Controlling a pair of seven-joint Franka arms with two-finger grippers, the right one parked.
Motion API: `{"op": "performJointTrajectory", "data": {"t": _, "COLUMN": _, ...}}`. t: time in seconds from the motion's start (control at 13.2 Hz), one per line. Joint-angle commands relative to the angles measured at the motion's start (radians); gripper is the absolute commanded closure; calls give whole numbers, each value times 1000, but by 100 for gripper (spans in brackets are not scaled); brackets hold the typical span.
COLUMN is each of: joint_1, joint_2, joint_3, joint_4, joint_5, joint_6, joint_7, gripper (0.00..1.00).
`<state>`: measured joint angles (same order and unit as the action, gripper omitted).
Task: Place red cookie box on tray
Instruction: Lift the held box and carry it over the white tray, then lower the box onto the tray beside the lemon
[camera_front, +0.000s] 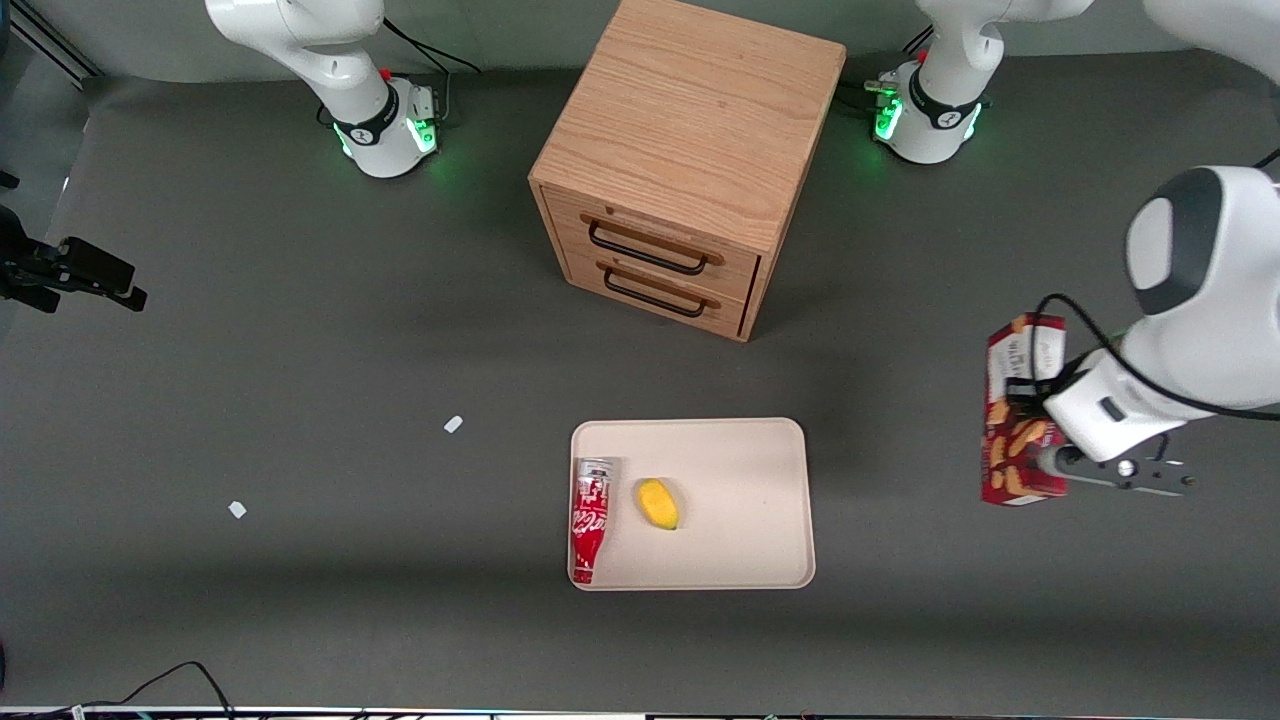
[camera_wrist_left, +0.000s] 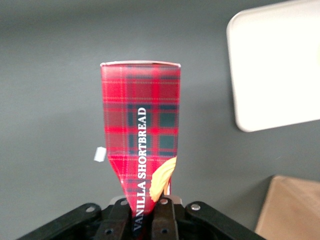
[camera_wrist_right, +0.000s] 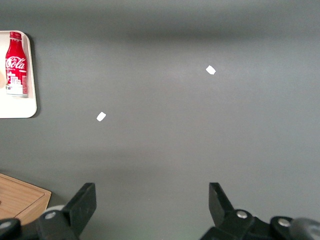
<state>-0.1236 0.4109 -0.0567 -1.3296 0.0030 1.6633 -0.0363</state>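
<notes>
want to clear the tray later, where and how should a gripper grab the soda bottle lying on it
Grip the soda bottle across its straight body, below the tapering neck, coming straight down. It lies flat along the tray rim with the mango close beside it, so finger room is tight. The gripper is now shut on the red cookie box off toward the working arm's end.

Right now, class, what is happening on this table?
The working arm's end effector is shut on the red cookie box, holding it off the table toward the working arm's end, not yet over the tray. The tray already carries a red-and-white soda bottle lying on its side and a small yellow fruit beside it. A wooden drawer cabinet stands farther from the front camera than the tray. The box has yet to be placed.
</notes>
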Motion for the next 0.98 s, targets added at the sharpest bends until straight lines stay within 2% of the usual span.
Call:
{"op": "performJointTrajectory", "data": {"t": 0.0, "joint_1": -28, "joint_2": 159, "joint_3": -50, "joint_4": 211, "joint_5": -12, "joint_6": -40, "joint_7": -175, "gripper": 100}}
{"op": "performJointTrajectory", "data": {"t": 0.23, "joint_1": -71, "joint_2": 304, "joint_3": -100, "joint_4": 343, "joint_5": -12, "joint_6": 15, "joint_7": -328, "gripper": 100}}
{"op": "performJointTrajectory", "data": {"t": 0.68, "joint_1": -165, "joint_2": 494, "joint_3": -111, "joint_4": 340, "joint_5": 11, "joint_6": 252, "joint_7": -411, "gripper": 100}}
{"op": "performJointTrajectory", "data": {"t": 0.91, "joint_1": -183, "joint_2": 545, "joint_3": -107, "joint_4": 339, "joint_5": 58, "joint_6": 274, "joint_7": -427, "gripper": 100}}
